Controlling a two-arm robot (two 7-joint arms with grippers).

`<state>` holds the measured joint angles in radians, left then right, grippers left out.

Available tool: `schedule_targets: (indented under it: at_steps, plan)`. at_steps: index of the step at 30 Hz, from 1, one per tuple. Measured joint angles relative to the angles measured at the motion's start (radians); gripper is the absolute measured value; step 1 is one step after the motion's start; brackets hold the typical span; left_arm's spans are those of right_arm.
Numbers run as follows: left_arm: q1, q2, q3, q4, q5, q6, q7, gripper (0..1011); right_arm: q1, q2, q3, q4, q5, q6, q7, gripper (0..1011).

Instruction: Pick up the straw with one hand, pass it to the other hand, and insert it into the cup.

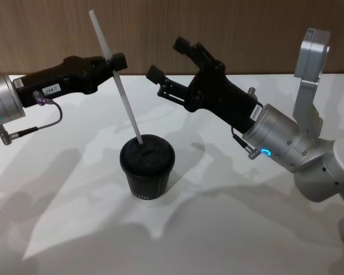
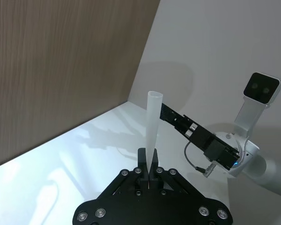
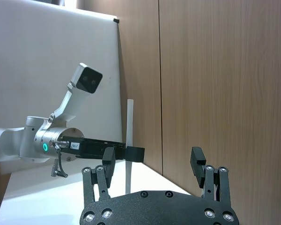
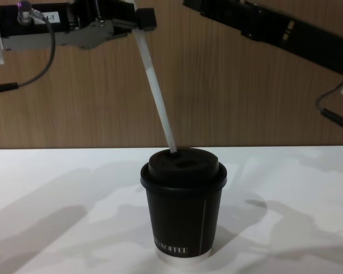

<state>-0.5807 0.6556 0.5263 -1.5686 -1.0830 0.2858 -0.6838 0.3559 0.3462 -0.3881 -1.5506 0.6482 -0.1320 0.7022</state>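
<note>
Wood panelling backs a white tabletop [image 1: 229, 229] on which one cup [image 1: 147, 167] stands below and between two end effectors. Left end effector [image 1: 116, 61] is clamped on the single straw [image 1: 121, 91] well below its upper end, so a good length sticks up above the fingers and the long remainder slants down and away to the cup. The straw's lower tip meets the domed lid [image 4: 183, 162] near its edge, apparently at the sip opening; the grip probably leaves enough free length to push down, and the tilt likely has to come out before it slides in. Right end effector [image 1: 171, 58] hangs just beside the left one, fingers spread wide and holding nothing, clear of the straw, seemingly so as not to obstruct the insertion.
</note>
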Motion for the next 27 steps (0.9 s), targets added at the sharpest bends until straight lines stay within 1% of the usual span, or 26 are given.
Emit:
schedule_targets:
  at_steps: [15,27]
  plan:
    - [-0.012,0.002,0.025,0.016,0.004,-0.002,-0.003,3,0.0,0.0,0.0,0.0,0.0,0.0,0.0,1001]
    - [-0.028,-0.01,0.056,0.048,0.022,-0.015,-0.003,3,0.0,0.0,0.0,0.0,0.0,0.0,0.0,1001]
